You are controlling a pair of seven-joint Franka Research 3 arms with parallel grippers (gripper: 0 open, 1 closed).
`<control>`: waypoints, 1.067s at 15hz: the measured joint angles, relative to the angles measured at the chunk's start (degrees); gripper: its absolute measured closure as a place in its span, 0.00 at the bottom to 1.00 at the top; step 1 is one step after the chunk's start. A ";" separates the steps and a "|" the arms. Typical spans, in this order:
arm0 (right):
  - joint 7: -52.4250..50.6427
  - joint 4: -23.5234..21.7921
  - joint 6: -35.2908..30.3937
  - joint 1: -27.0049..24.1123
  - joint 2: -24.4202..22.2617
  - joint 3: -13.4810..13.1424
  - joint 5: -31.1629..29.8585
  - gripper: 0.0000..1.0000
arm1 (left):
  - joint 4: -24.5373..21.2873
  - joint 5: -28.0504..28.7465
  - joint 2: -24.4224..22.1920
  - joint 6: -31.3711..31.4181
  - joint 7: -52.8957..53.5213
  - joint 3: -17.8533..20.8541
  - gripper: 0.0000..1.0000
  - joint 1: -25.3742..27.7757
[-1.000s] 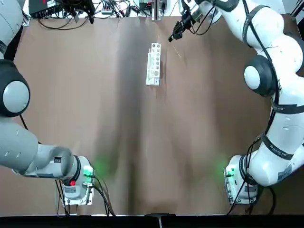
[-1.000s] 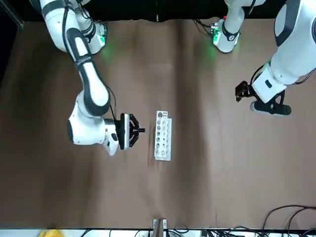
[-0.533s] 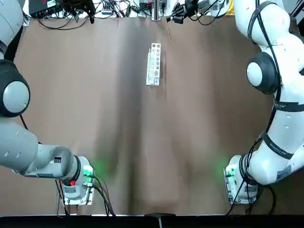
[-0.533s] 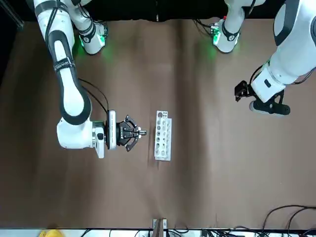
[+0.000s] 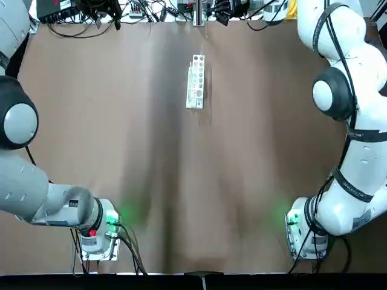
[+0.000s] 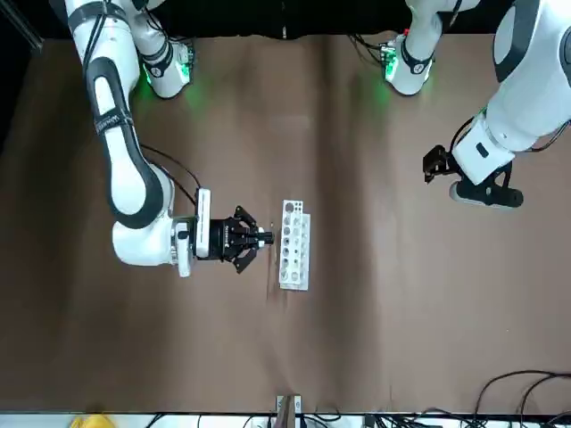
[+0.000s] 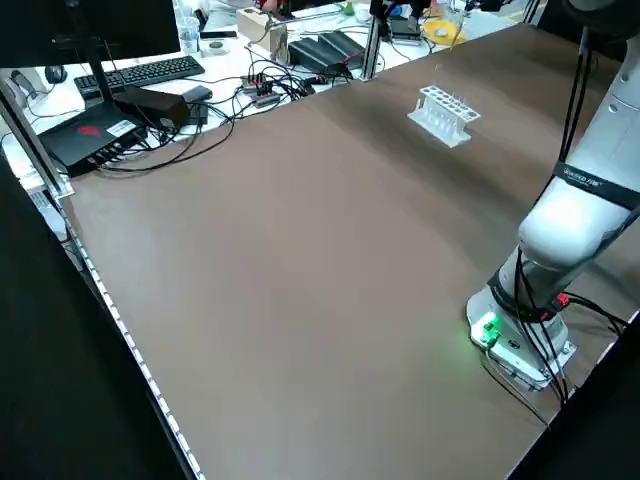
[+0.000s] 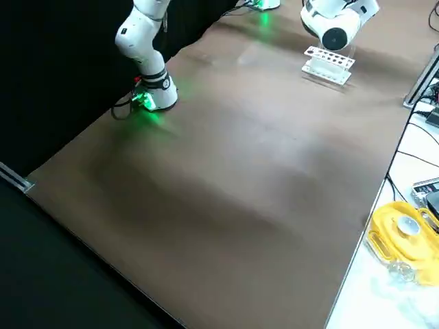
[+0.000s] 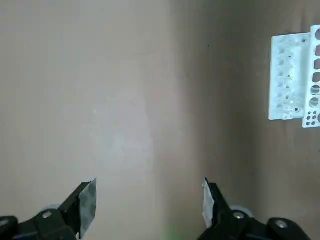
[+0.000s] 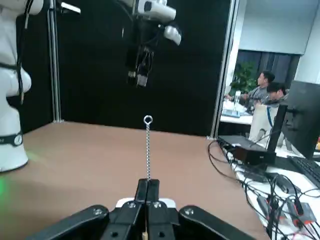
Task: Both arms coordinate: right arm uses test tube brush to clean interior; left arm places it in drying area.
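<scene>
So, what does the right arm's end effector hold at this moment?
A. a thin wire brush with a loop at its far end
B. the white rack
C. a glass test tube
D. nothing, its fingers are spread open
A: in the right wrist view the right end effector has its fingers pressed together on the test tube brush, whose twisted wire handle ends in a small loop.

The right gripper [image 10: 148, 186] is covering the lower end of the test tube brush [image 10: 147, 150]; in the front view the brush is showing too thin to make out beside the drying area [image 6: 293, 243], whose holes are too small to tell whether any are filled
</scene>
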 joint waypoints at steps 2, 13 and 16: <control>-0.05 -0.01 0.09 0.48 0.40 0.07 0.56 0.98 | 0.04 0.00 0.00 0.02 0.04 0.01 0.00 0.09; -0.32 0.12 3.61 2.39 2.31 0.13 2.44 0.98 | 0.06 -0.17 0.36 3.03 -0.24 0.09 0.00 0.14; -1.09 0.51 3.68 2.39 2.82 0.12 2.59 0.98 | 0.08 -0.17 0.37 3.11 -0.23 -0.05 0.00 0.10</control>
